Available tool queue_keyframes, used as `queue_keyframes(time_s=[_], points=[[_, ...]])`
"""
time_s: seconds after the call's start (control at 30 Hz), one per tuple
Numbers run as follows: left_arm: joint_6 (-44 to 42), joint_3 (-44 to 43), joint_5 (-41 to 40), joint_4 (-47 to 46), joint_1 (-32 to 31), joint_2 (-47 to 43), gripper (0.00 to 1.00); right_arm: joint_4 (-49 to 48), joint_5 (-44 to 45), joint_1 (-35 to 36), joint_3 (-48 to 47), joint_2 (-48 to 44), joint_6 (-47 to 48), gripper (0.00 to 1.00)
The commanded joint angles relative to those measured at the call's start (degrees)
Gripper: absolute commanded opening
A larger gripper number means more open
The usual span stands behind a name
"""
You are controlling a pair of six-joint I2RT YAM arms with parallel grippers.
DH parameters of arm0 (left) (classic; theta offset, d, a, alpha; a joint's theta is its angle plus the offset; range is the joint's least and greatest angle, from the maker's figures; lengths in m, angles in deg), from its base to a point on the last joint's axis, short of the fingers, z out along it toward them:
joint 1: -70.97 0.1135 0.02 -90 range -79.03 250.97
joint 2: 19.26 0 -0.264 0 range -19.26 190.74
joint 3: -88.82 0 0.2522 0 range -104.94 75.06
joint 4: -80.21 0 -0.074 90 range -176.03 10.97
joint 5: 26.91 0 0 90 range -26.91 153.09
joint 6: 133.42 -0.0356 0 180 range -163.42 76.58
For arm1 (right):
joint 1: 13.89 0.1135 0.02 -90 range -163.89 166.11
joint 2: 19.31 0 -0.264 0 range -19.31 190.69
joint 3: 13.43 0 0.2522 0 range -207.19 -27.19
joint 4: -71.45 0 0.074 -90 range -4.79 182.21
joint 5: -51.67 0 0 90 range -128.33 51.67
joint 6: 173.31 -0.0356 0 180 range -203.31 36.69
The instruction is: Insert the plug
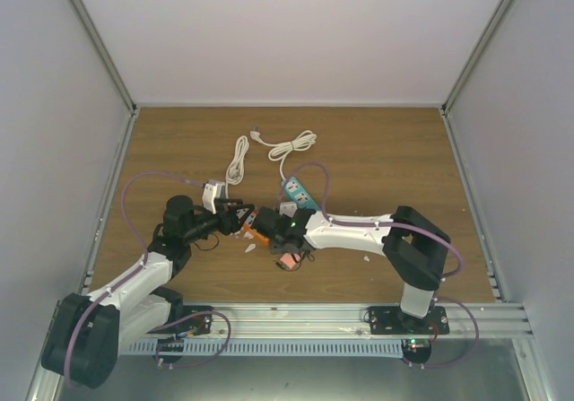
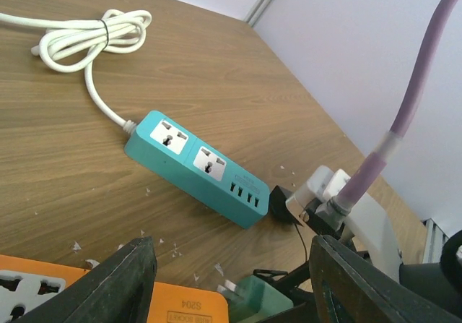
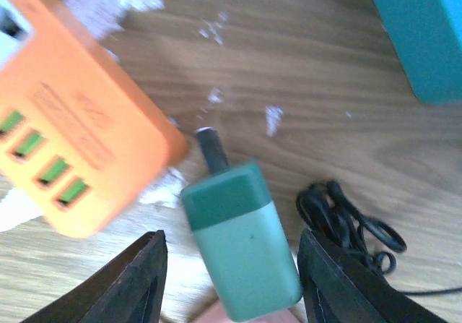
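Right gripper (image 3: 231,265): jaws straddle the green plug (image 3: 238,243), not pinching yet.
Left gripper (image 2: 234,265): jaws wide, empty.
Grip: clamp squarely, prong aimed at orange power strip (image 3: 79,121).

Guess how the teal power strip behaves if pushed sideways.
The teal power strip looks long, flat, stiff: probably slides rather than tips. Its tied white cord likely drags, so it may pivot. Smooth wood table: little resistance, probably.
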Motion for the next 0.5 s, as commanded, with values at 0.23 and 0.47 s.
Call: queue_keyframes(time_s=[0.23,0.47], points=[[0.15,0.65,-0.35,-3.27,0.49,-0.46,0.61,-0.84,1.67,-1.7,-5.31,3.6,5.53,0.52],[0.08,0.65,-0.33,-3.26,0.45,-0.58,0.61,-1.13,2.43,-2.49,-5.2,3.61,5.46,0.47]])
